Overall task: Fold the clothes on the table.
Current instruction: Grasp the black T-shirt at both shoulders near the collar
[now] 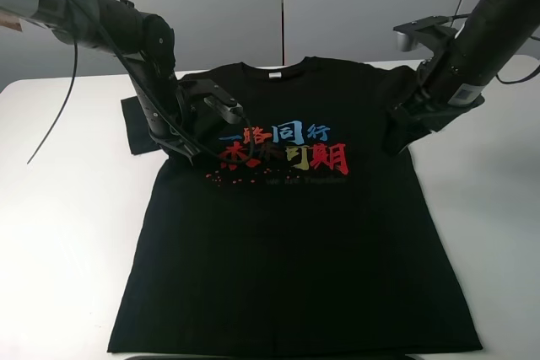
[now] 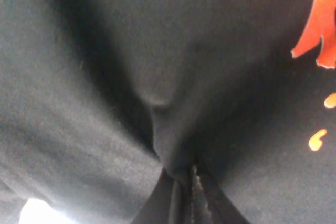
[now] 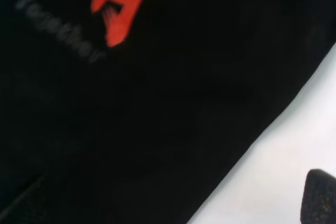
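T-shirt [image 1: 295, 233] flat on table [image 1: 67, 208], collar far, hem near

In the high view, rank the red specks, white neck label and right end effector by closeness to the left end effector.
1. Red specks, on the T-shirt chest beside the left end effector.
2. White neck label, at the collar.
3. Right end effector, on the opposite side.

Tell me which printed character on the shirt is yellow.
The yellow character sits in the shirt's lower row, second from the right in the high view, between a dark one and a red one; the others are red, blue or dark.
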Tool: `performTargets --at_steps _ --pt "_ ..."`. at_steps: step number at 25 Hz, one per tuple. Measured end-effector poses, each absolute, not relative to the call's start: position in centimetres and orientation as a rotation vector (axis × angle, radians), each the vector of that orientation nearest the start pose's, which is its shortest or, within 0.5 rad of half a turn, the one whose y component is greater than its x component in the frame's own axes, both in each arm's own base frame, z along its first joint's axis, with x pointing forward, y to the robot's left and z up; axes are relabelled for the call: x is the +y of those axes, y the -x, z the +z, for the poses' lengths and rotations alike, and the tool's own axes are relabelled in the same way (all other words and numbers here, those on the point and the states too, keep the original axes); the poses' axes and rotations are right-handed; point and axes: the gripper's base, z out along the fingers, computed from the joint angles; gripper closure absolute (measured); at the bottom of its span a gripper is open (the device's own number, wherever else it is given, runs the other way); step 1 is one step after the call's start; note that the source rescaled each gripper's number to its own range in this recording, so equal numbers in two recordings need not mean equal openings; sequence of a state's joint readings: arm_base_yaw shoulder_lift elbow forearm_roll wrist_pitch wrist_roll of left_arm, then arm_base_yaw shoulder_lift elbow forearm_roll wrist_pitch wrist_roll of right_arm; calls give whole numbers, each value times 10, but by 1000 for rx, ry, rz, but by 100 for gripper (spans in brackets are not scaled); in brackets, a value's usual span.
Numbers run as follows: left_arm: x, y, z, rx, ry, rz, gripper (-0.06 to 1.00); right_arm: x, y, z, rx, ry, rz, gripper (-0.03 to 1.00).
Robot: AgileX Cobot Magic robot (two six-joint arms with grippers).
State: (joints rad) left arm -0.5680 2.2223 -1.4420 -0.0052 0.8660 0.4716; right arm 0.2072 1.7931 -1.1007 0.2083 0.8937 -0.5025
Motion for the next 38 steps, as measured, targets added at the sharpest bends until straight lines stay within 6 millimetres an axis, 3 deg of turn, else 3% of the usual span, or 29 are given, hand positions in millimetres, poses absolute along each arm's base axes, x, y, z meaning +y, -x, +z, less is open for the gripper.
performTargets --at_steps 6,16,25,38 --pt "-221 -345 90 2721 -1547 -11 94 84 -346 155 2893 1022 177 -3" --pt "-221 -345 90 2725 -1540 -12 94 106 -354 115 2769 1460 17 -3" --pt "-221 -345 90 2729 -1533 -14 94 107 -362 91 2771 1544 -40 -3" --pt "-221 -345 90 2731 -1527 -14 94 108 -365 85 2780 1567 -47 -3"
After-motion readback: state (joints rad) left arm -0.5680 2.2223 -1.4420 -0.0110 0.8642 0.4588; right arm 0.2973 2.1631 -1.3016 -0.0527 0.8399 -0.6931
